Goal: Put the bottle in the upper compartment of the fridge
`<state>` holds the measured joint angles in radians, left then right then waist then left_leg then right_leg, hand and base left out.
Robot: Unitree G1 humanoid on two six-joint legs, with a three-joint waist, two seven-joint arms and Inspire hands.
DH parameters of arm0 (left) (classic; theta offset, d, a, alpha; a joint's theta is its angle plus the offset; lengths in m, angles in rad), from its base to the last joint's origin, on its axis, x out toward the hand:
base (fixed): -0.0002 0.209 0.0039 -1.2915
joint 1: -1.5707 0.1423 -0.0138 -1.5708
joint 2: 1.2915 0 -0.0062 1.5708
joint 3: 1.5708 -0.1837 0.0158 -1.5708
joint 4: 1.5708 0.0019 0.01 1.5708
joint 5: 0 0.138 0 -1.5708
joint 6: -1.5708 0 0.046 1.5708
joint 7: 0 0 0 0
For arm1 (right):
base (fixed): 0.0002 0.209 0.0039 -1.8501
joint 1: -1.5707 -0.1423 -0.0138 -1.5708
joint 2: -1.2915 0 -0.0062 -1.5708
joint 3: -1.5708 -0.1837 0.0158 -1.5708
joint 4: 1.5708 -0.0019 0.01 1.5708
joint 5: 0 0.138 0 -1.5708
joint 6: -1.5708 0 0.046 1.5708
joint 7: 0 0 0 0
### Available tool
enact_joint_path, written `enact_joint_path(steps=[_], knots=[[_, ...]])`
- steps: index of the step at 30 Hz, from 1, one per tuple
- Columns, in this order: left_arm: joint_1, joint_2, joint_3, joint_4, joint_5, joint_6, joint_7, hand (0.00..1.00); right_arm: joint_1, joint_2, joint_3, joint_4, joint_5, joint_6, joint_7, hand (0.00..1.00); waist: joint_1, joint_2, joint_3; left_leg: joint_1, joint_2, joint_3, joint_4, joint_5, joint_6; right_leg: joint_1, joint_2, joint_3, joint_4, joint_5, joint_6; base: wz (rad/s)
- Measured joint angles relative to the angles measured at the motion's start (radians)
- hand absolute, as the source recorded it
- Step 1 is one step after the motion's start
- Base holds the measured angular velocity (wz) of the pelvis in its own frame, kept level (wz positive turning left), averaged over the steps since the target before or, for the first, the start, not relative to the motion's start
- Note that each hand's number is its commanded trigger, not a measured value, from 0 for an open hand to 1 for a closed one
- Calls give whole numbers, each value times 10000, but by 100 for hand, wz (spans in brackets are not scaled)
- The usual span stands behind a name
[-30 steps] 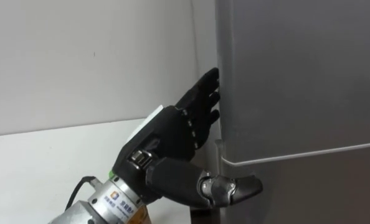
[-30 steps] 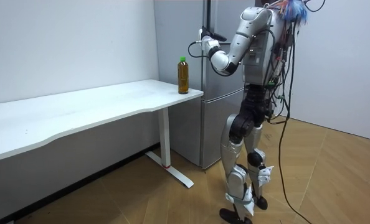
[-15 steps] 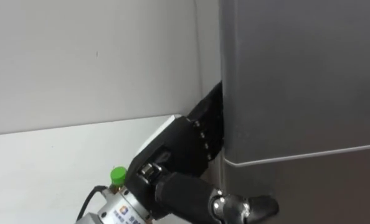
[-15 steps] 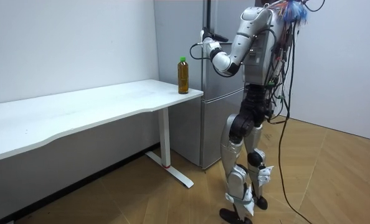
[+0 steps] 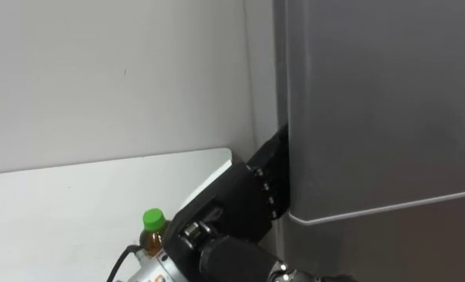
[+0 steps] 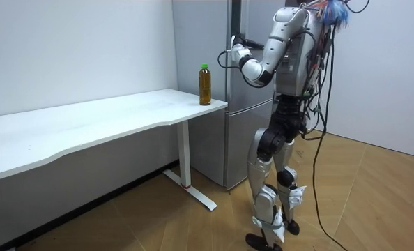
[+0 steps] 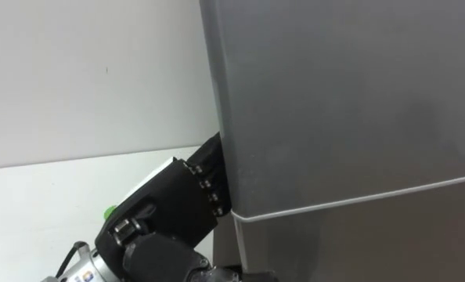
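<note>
The bottle (image 6: 205,84), amber with a green cap (image 5: 153,221), stands upright on the white table's corner (image 6: 217,104) next to the grey fridge (image 6: 245,90). I stand facing the fridge with my left arm raised. My black left hand (image 5: 232,200) is at the left edge of the upper door (image 5: 381,110), just above the seam to the lower door. Its fingers go in behind that edge and are hidden. The door looks slightly ajar. The bottle sits just left of and below my wrist, untouched.
The long white table (image 6: 88,125) runs along the wall to the fridge's left. The lower fridge door (image 5: 389,251) starts below the seam. Wooden floor lies open behind me in the room view.
My left hand has slid from flat against the door's side to further in behind its left edge, fingers now hidden. The eye view has shifted, bringing the bottle cap into sight.
</note>
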<state>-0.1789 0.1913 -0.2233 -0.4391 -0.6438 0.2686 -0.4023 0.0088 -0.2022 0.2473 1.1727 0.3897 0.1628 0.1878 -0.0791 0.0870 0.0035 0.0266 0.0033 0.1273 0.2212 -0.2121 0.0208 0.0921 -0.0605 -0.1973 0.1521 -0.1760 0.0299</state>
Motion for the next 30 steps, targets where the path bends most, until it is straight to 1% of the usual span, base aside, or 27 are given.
enact_joint_path(steps=[1, 2, 3, 8, 11, 21, 24, 26, 30], knots=[[0, -3, -5, 0, 0, -1, -23, 0, -6, -3, 28, 0, 0, 0, 1, 0, 0, 19, -14, 0, 1, -1, 1, 0, 0, -1, 0, 1, 1, 0, 0, 0], [0, 0, -11, 0, 0, -3, -27, 0, -7, -4, 39, 0, 0, 0, 3, 0, 0, -17, 9, 0, 1, -1, 0, 0, 0, -2, -1, 3, 2, 0, 0, 0], [0, 7, -27, -2, -14, -6, -30, 0, -10, -3, 53, 0, 1, 1, 3, 0, -1, -5, 0, 2, 0, -1, 1, 0, 0, -2, -2, 3, 6, 0, 0, 0], [-1, -36, -108, -2, -20, -66, -30, 0, -42, 1, 98, -3, -3, 8, -1, 0, -5, -23, 10, -16, 4, -2, 15, 0, 0, -20, -6, -1, 11, 0, 0, 0], [0, -27, -163, -3, -10, -87, -30, 0, -71, 23, 101, -1, -41, 8, -2, 0, -10, -5, -3, -41, 5, 7, 38, 0, 0, -25, -6, -2, 21, 0, 0, 0], [0, -65, -325, -6, -11, -87, -172, 0, -97, 53, 151, -14, -27, 6, 4, 0, -63, -21, 0, -161, 6, 27, 123, 0, 1, -59, -9, -21, 30, 2, -3, 0], [0, -74, -373, -30, -12, -86, -265, 0, -96, 49, 151, -59, -19, 12, 15, 0, -87, -14, -11, -190, 4, 28, 122, -14, 22, -76, -15, -50, 2, 1, -2, 1], [-1, -81, -393, -72, -11, -77, -291, 0, -95, 49, 149, -168, -41, 20, 41, 0, -87, -2, -42, -205, -2, 30, 123, -15, 25, -91, -26, -57, -7, -1, 2, 0], [-2, -105, -446, -105, -5, -68, -295, 0, -119, 12, 145, -493, -135, 13, 338, 0, -163, -64, -63, -224, -3, 39, 146, -16, 30, -119, -50, -27, -12, -1, 16, 1]])
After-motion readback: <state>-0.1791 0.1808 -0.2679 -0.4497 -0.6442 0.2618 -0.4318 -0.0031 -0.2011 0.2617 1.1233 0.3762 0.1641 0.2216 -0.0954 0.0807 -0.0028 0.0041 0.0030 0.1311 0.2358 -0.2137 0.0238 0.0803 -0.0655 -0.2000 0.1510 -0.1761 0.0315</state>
